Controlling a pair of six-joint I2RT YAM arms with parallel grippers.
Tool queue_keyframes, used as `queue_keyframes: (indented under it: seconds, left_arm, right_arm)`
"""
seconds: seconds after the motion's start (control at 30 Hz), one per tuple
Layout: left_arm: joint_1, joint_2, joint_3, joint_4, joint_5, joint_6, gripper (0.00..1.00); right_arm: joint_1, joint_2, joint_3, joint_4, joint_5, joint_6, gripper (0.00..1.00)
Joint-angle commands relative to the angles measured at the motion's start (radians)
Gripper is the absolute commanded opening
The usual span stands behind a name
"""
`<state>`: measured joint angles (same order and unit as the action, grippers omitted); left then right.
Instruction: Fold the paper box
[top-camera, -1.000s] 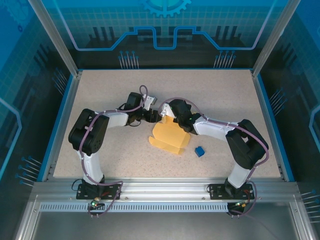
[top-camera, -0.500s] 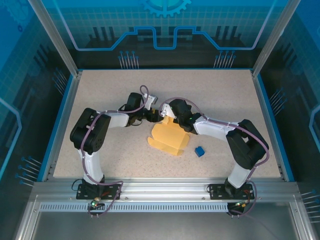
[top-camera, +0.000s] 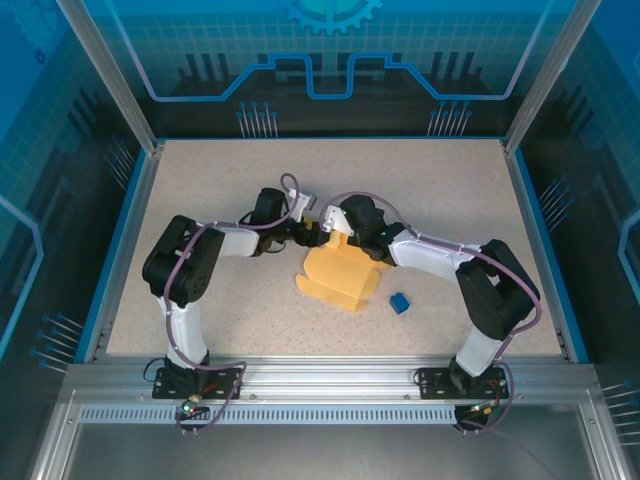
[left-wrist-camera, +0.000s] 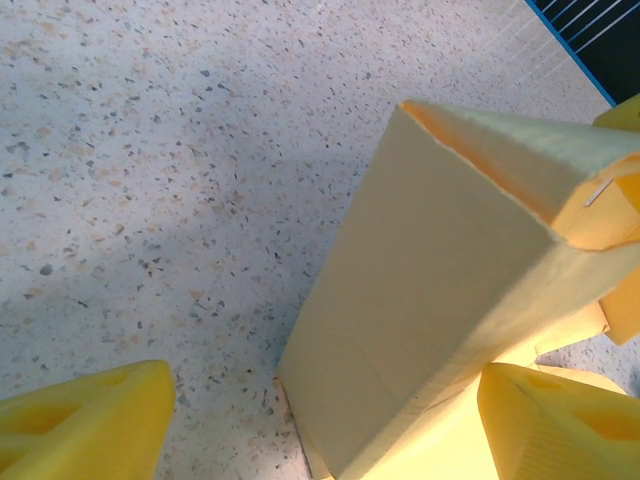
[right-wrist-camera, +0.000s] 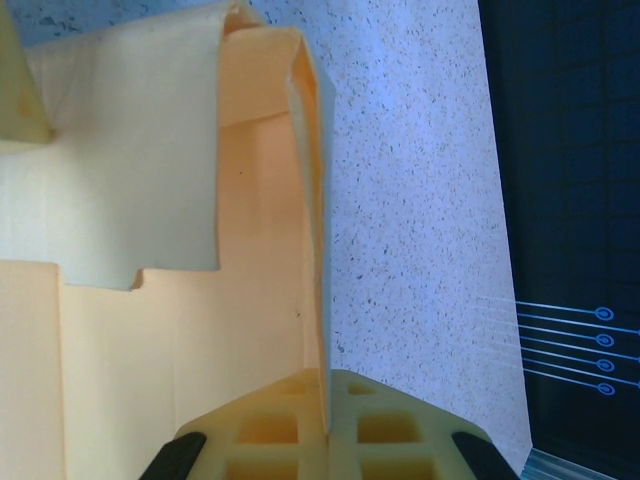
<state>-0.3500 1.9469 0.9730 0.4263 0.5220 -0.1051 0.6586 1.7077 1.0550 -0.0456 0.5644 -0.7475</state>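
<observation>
The paper box (top-camera: 338, 278) lies near the middle of the worktop (top-camera: 450, 190), its far end raised. The left gripper (left-wrist-camera: 325, 390) is spread wide astride a standing panel, with one finger (left-wrist-camera: 90, 420) clear of it. The right gripper (top-camera: 330, 224) has a finger (right-wrist-camera: 320, 435) against a wall edge; I cannot tell whether it pinches.

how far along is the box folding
Partway. Done: the paper box has walls standing up as a sleeve. In hand: the right gripper pinches one wall; the left gripper sits open at the upright panel. Left: the tabbed flap is untucked, that end unclosed.
</observation>
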Motion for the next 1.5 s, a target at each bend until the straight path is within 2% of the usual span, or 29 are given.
queue_keyframes:
  seconds: [0.0, 0.3, 0.6, 1.23, 1.47]
  left_arm:
    - [-0.002, -0.048, -0.027, 0.029, 0.046, 0.013, 0.81]
    - [0.012, -0.080, -0.043, 0.003, 0.142, 0.050, 0.80]
    - [0.026, -0.070, -0.023, -0.026, 0.180, 0.081, 0.78]
    - [0.040, -0.057, -0.048, 0.052, 0.184, 0.100, 0.74]
    - [0.067, -0.125, -0.131, 0.169, 0.201, 0.021, 0.80]
  right_arm:
    - [-0.004, -0.026, 0.022, -0.050, -0.038, 0.011, 0.01]
    - [-0.006, -0.031, 0.030, -0.058, -0.049, 0.008, 0.01]
    - [-0.005, -0.062, 0.035, -0.059, -0.074, 0.005, 0.01]
    - [0.021, -0.056, -0.023, 0.041, -0.005, -0.066, 0.00]
    - [0.019, -0.057, -0.014, 0.030, -0.006, -0.056, 0.00]
